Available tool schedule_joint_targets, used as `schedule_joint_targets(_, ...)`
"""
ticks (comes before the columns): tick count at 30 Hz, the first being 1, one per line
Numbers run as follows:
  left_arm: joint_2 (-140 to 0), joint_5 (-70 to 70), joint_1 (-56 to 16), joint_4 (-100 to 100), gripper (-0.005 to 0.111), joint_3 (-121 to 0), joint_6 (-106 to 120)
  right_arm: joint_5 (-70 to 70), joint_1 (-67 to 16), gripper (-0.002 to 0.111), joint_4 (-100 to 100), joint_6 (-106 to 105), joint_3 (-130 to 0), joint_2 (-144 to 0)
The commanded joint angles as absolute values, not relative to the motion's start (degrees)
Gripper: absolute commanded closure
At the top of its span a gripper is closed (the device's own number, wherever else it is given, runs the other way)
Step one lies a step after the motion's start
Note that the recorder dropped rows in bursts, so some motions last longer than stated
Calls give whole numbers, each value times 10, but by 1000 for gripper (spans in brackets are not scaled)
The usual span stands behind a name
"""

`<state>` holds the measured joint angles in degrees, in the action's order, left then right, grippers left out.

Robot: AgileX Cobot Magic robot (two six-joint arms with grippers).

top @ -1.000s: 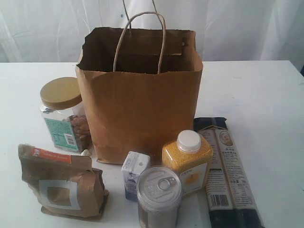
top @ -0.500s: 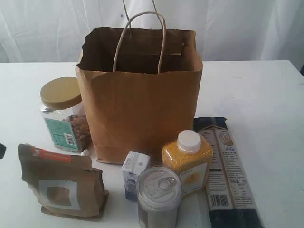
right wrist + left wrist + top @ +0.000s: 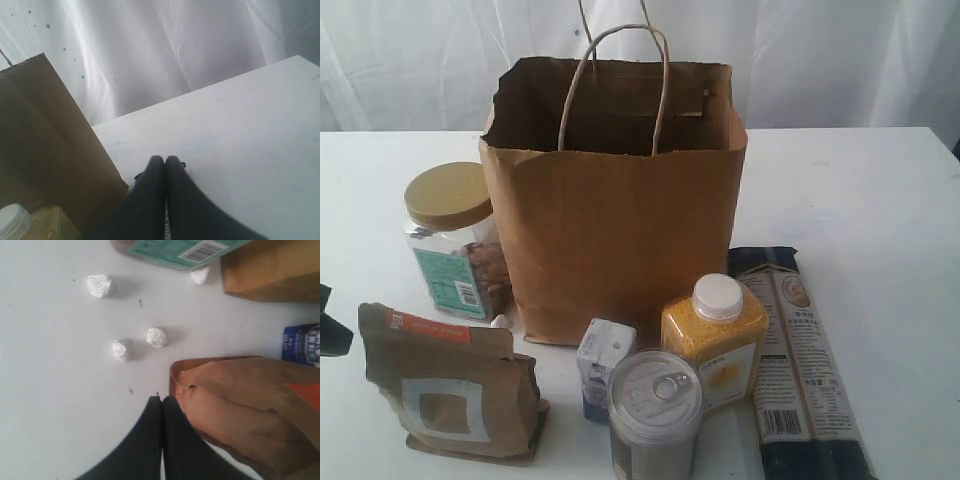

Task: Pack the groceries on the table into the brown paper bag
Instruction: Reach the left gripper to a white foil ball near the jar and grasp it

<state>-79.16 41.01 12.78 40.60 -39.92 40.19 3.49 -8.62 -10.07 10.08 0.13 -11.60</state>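
Near the left edge of the worktop (image 3: 880,190), your left pincer (image 3: 161,400) has its jaws pressed together on nothing. Its tips are just beside the top corner of the pouch (image 3: 450,385); I cannot tell whether they touch. Your right pincer (image 3: 165,161) is likewise closed and empty, held almost level at the near side, with the pasta pack ahead of and below its fingers.

The bag stands open at mid-worktop. The jar (image 3: 455,245) is beside it toward the left edge. The carton (image 3: 603,360), can (image 3: 655,410), bottle (image 3: 717,340) and pasta pack (image 3: 795,360) crowd the near edge. Nothing looks packed, so you seem to be approaching the first pick, probably the pouch.

Next, you need to spread the left jaws, straddle the pouch's folded top, and clear the bag's rim on the lift. Mind the small white lumps (image 3: 156,337) between pouch and jar.
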Motion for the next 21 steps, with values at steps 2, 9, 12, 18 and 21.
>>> schedule_joint_targets(2, -830, 370, 124, 429, 82, -391, 410, 40, -84, 108, -95, 99, 0, -115)
schedule_joint_targets(9, -878, 341, 97, 475, 52, -391, 459, 40, -84, 108, -95, 99, 0, -115)
schedule_joint_targets(12, -891, 326, 80, 477, 52, -391, 467, 40, -84, 108, -95, 99, 0, -115)
schedule_joint_targets(18, -897, 285, 65, 474, 52, -391, 467, 40, -84, 108, -95, 99, 0, -115)
schedule_joint_targets(21, -900, 283, 65, 476, 54, -391, 467, 40, -84, 108, -95, 99, 0, -115)
